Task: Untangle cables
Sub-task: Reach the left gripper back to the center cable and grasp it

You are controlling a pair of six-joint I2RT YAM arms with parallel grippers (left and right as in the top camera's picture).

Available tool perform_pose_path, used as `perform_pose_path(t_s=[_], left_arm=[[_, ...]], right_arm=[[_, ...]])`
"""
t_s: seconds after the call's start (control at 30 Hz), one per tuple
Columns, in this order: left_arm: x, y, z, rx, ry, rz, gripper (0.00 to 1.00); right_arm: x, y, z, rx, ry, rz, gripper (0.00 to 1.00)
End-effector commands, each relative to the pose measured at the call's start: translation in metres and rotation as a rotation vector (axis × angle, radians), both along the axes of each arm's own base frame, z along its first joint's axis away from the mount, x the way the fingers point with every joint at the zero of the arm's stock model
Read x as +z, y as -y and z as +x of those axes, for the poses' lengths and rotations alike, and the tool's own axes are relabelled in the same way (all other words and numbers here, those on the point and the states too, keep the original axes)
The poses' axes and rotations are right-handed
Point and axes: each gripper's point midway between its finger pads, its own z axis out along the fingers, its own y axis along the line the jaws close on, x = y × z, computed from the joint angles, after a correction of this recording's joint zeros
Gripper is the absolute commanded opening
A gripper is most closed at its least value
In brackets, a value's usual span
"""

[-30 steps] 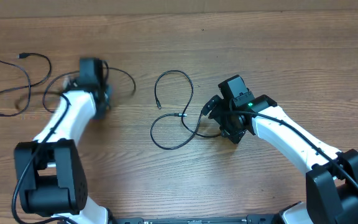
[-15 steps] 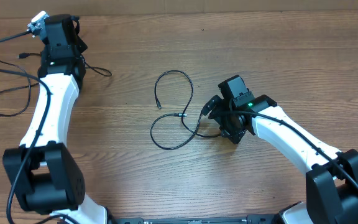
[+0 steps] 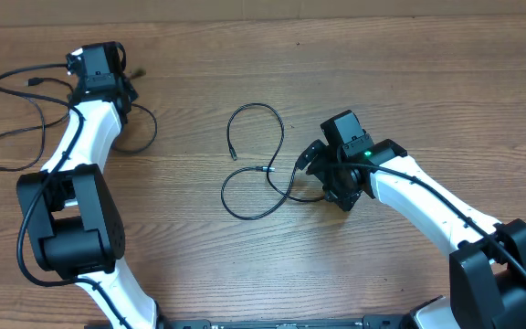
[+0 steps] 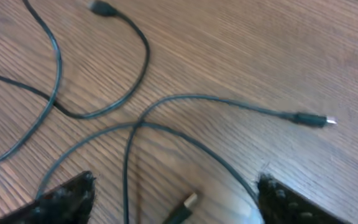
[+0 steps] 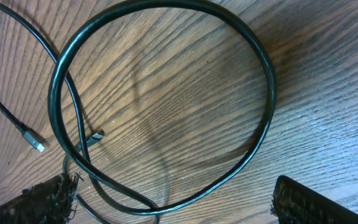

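Several thin black cables (image 3: 26,99) lie loose at the table's far left, one strand (image 3: 147,131) curving beside my left arm. My left gripper (image 3: 97,66) hovers over them, open. In the left wrist view, its fingers (image 4: 64,196) stand wide apart around a strand (image 4: 129,165) and a metal plug (image 4: 185,204); nothing is held. Another cable (image 3: 254,160) loops at the table's middle. My right gripper (image 3: 318,175) sits open at its right end. In the right wrist view that cable's loop (image 5: 263,68) arches up off the wood, its lower arc between the open gripper's (image 5: 173,190) fingertips.
Bare wooden table (image 3: 245,265) surrounds both cable groups. Small plug ends lie free: one (image 4: 309,119) right of the left gripper, two (image 5: 35,142) (image 5: 97,135) inside the middle loop. Thick black arm wiring runs along my right arm (image 3: 427,187).
My left gripper swung from mid-left to the far-left corner, then opened and let go of its cable, which now lies among the left strands. The right arm has not moved.
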Motion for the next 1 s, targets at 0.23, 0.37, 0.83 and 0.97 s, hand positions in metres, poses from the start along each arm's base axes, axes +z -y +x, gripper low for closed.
perform_pose_path(t_s=[0.23,0.37,0.83,0.97], left_arm=[[0.076,0.126,-0.002,-0.371,0.065,-0.487,1.00],[0.061,0.173,-0.027,-0.430,-0.063,-0.583,1.00],[0.042,0.294,-0.087,-0.522,-0.282,-0.604,1.00],[0.041,0.304,-0.095,-0.535,-0.304,-0.605,1.00]], right_arm=[[0.000,0.001,0.003,0.000,0.010,-0.007,1.00],[0.000,0.001,0.003,0.000,0.010,-0.007,1.00],[0.010,-0.013,0.023,0.007,0.101,0.055,1.00],[0.020,-0.003,0.037,0.128,0.183,0.033,1.00]])
